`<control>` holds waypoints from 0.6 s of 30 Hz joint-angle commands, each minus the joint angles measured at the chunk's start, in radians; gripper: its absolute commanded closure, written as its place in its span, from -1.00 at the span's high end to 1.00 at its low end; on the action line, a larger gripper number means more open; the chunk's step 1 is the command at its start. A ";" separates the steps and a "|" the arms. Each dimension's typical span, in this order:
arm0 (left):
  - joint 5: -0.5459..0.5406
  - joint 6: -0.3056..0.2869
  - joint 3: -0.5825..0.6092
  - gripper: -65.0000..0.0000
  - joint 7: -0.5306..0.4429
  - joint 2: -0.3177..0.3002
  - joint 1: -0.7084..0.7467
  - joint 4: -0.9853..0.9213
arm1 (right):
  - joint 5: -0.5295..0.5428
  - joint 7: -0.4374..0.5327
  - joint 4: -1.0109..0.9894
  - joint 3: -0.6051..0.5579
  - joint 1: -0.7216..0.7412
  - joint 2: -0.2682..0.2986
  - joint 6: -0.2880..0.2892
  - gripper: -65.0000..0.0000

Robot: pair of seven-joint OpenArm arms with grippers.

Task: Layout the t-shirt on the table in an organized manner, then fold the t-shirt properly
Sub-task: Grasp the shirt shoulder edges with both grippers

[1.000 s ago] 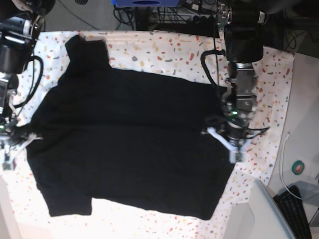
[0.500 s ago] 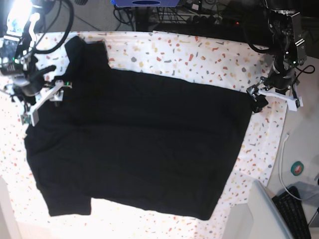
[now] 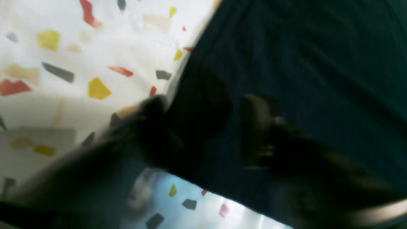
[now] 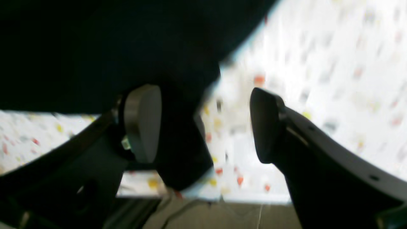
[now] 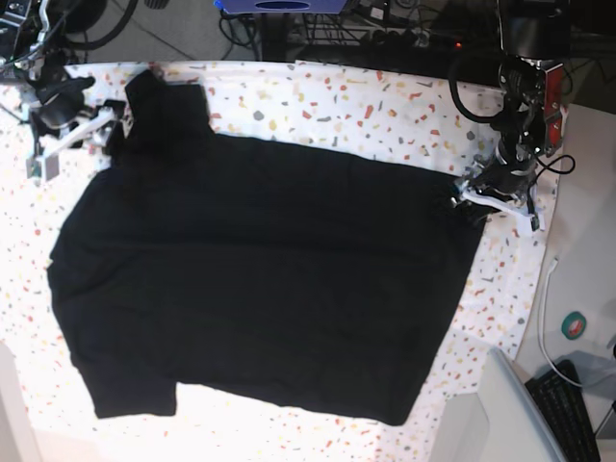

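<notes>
compared with half a second earlier, the right hand (image 5: 72, 135) has moved up to the sleeve by the collar end of the black t-shirt (image 5: 260, 279), and the left hand (image 5: 491, 200) has come in over the hem corner, while the shirt lies spread flat on the speckled surface (image 5: 366, 101) as before. the right hand's jaws stand wide apart with a fold of fabric beside one pad, nothing pinched; the left wrist view is too blurred, so i cannot tell its opening or grip. a keyboard (image 5: 568, 404) lies off the surface's corner.
</notes>
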 commanded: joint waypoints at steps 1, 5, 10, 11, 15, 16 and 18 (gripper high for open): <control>-0.004 -0.013 0.010 -0.53 0.046 0.003 -0.004 0.002 | 0.008 0.017 -0.010 0.004 0.004 0.008 0.005 0.28; -0.004 -0.013 0.004 -1.00 0.046 -0.005 -0.006 0.035 | 0.003 0.025 -0.117 0.004 0.005 0.010 0.005 0.27; -0.004 -0.011 0.004 -1.00 0.051 -0.011 0.002 0.119 | 0.005 0.019 -0.124 -0.066 -0.004 0.025 0.006 0.27; -0.004 -0.011 0.004 -1.00 0.052 -0.018 0.011 0.134 | 0.005 0.022 -0.124 -0.086 -0.012 0.025 0.006 0.27; -0.007 -0.008 0.002 -1.00 0.052 -0.026 0.044 0.234 | 0.005 0.025 -0.081 -0.126 -0.025 0.022 0.006 0.27; -0.007 -0.008 -0.001 -1.00 0.052 -0.032 0.051 0.249 | 0.005 0.025 -0.074 -0.134 -0.025 0.020 0.006 0.27; -0.005 -0.008 -0.024 -1.00 0.052 -0.032 0.054 0.262 | 0.003 0.025 -0.082 -0.151 -0.018 0.025 0.006 0.27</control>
